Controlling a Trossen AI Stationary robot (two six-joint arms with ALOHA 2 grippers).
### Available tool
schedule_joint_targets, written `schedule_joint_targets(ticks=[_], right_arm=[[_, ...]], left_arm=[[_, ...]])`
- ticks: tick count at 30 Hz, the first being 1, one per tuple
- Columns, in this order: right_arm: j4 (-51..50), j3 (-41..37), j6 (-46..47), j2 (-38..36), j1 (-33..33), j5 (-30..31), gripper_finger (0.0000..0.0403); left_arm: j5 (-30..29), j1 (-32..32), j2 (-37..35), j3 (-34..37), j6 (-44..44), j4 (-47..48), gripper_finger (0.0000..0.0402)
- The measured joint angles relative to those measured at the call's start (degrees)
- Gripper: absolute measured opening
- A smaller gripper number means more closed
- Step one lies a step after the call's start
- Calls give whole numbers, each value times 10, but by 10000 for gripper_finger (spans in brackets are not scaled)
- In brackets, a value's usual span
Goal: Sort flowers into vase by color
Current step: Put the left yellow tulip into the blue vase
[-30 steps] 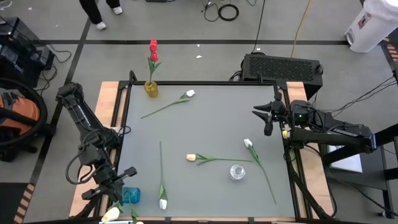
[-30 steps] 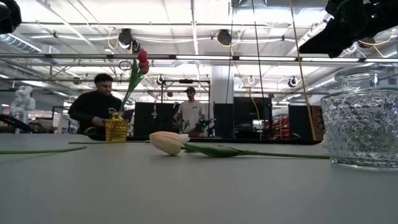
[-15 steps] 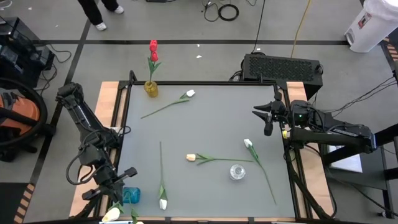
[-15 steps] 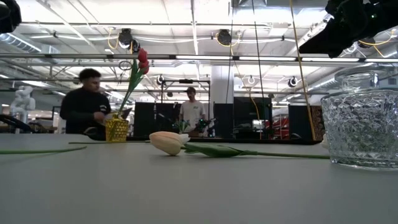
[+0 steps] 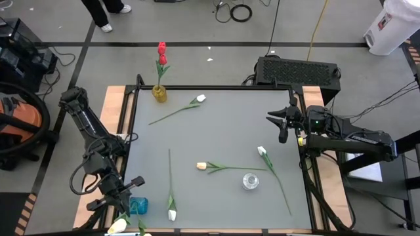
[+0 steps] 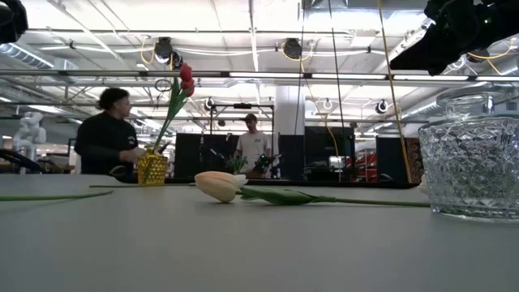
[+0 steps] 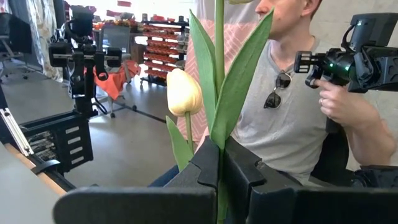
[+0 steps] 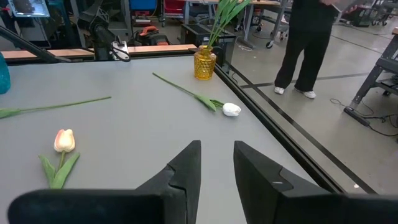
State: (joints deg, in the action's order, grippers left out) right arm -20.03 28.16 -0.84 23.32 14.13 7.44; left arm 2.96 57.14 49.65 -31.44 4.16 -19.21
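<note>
My left gripper point(image 5: 129, 202) is at the table's near left corner, over the blue vase point(image 5: 138, 206), shut on a tulip's green stem point(image 7: 219, 112). That tulip's head is in view. A cream bud point(image 7: 185, 92) stands beside it and shows in the high view as a cream bud point(image 5: 117, 226). My right gripper point(image 5: 279, 126) hovers open at the table's right edge. A cream tulip point(image 5: 201, 166) and three white tulips point(image 5: 200, 98) point(image 5: 172, 214) point(image 5: 262, 151) lie flat on the table. Red tulips point(image 5: 161, 49) stand in the yellow vase point(image 5: 159, 93). My left gripper pinches the tulip's stem point(image 7: 219, 163) between its two fingers, just below a long leaf point(image 7: 239, 81). The fingers come level, pointing toward the table's near side, and lie across the stem. The stem stands upright in the hold. The fingers hide its lower end.
A clear glass vase point(image 5: 250, 181) stands near the table's right near part, by the cream tulip's stem. A person point(image 7: 292, 93) with a handheld device sits just beyond the near left corner. Other people point(image 6: 105, 142) move in the room behind the far edge.
Neither arm nor any flower has moved. In the low view a person in the room behind the table has shifted leftward, behind the yellow vase.
</note>
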Motion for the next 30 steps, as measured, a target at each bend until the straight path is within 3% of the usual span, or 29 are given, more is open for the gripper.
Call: schedule_joint_targets(ticks=[12, 30], right_arm=[[0, 0, 0, 0, 0, 0, 86], [0, 0, 0, 0, 0, 0, 86]], left_arm=[[0, 0, 0, 0, 16, 0, 33], [-22, 0, 0, 0, 15, 2, 38]])
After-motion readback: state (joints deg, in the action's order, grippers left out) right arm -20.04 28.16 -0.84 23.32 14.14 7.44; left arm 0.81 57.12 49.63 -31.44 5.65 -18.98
